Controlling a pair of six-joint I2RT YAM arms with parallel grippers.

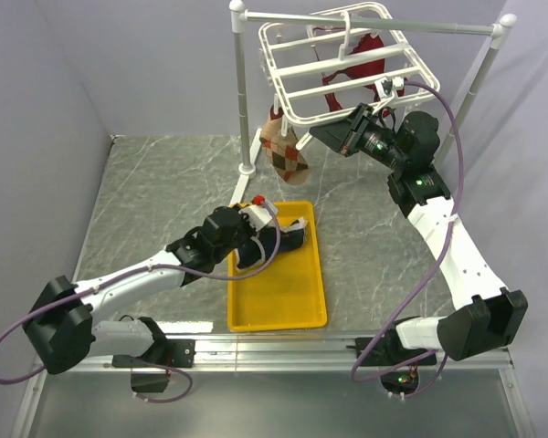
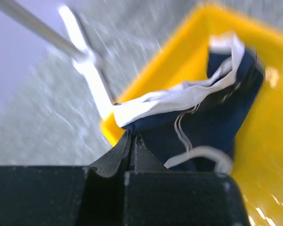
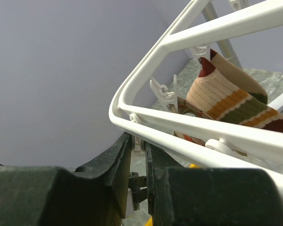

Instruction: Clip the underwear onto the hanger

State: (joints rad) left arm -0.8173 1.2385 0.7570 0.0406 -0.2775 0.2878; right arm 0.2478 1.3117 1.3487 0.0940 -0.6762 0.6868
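Overhead, my left gripper sits at centre frame above the yellow tray, with the underwear bunched just below it, over the tray. My right gripper is up at the hanger, upper right. Left wrist: my fingers are pressed together on the underwear's navy edge. Right wrist: my fingers stand a slit apart, pinching a small white clip beneath the hanger's rim.

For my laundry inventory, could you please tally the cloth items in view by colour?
Navy underwear: 1
Dark red garment: 1
Brown-and-cream argyle cloth: 1
Total: 3
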